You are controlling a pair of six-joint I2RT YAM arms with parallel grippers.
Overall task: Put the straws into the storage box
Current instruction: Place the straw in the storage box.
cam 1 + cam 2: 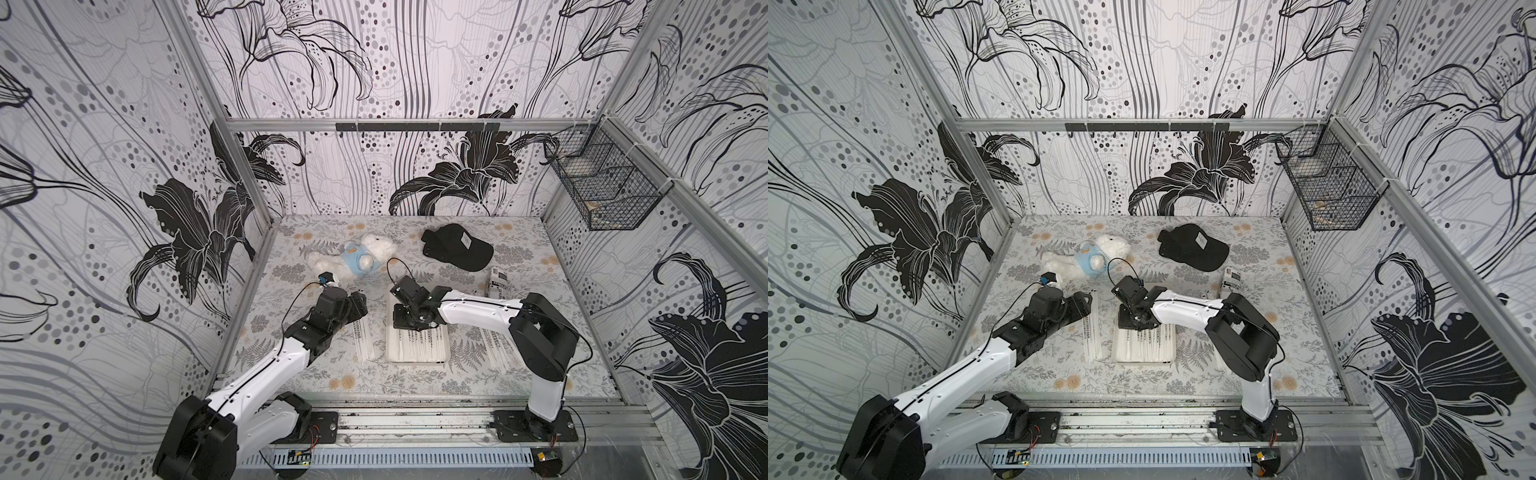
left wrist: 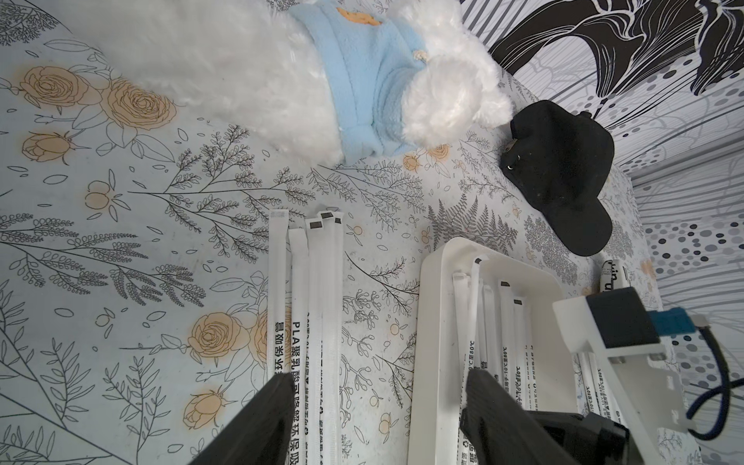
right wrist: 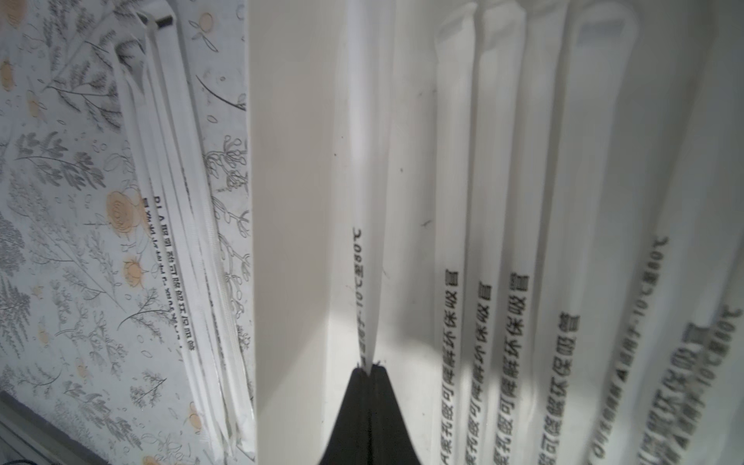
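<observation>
The right fingers (image 3: 370,374) are pinched tight on one straw (image 3: 368,201) inside the storage box (image 3: 290,201), near its wall, beside others printed "环保吸管". The left fingers (image 2: 261,422) stand wide apart, empty, above loose straws (image 2: 314,302) on the table (image 2: 120,282), one reading "PLA"; smaller print seems to say "-10°C至80°C".

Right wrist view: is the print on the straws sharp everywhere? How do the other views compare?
Right wrist view: print on the long white paper-wrapped straws is readable on some, smeared on others. Left wrist view: print crisp, fluffy white plush toy soft. Both top views: evenly lit, print too small to read.
</observation>
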